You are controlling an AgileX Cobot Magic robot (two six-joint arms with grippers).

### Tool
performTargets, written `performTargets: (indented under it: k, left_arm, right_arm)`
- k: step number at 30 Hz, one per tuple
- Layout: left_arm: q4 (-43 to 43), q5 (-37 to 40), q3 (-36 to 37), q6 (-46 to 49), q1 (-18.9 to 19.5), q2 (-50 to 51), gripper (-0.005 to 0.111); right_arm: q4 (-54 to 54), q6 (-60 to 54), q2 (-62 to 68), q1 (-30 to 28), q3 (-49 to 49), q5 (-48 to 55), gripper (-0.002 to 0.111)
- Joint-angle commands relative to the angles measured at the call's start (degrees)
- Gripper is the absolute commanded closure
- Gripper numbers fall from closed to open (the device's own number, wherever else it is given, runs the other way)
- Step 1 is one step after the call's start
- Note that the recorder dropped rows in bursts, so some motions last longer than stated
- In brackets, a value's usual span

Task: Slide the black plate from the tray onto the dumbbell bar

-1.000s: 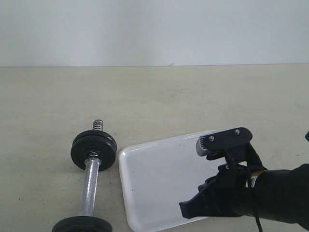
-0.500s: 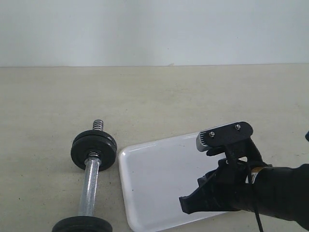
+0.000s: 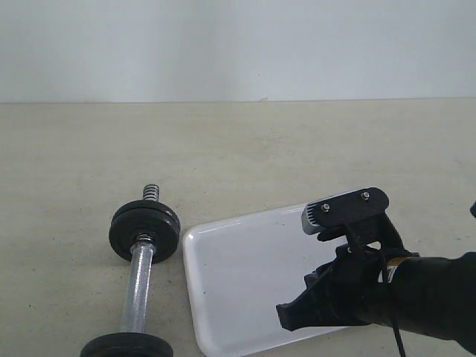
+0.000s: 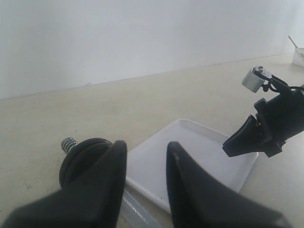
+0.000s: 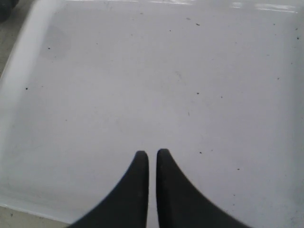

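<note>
Two grippers noted. Right gripper (image 5: 152, 152) is over the white tray (image 3: 230, 275), fingers pressed together, holding nothing; contact with the tray unclear. Left gripper (image 4: 146, 145) is on the tray's dumbbell side, jaws parted, nothing between them. Dumbbell bar (image 3: 137, 286) lies just left of the tray. Black plate (image 3: 145, 230) sits on the bar, off the tray, threaded tip showing beyond it.

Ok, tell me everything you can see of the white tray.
The tray is white, glossy, plastic-looking: rectangular, rounded corners, low rim. It lies flat and skewed on the table, just right of the dumbbell bar. Only fine dark specks show on its floor. The shut right tool hangs over its right side.
</note>
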Motion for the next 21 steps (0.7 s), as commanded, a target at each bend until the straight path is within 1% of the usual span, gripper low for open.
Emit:
performTargets:
  k: [1, 21]
  left_arm:
    - [0.2, 0.0, 0.2, 0.4, 0.0, -0.1, 0.079]
    - [0.2, 0.0, 0.2, 0.4, 0.0, -0.1, 0.079]
  right_arm:
    - [-0.2, -0.4, -0.2, -0.2, 0.1, -0.1, 0.107]
    - [-0.2, 0.4, -0.2, -0.2, 0.1, -0.2, 0.107]
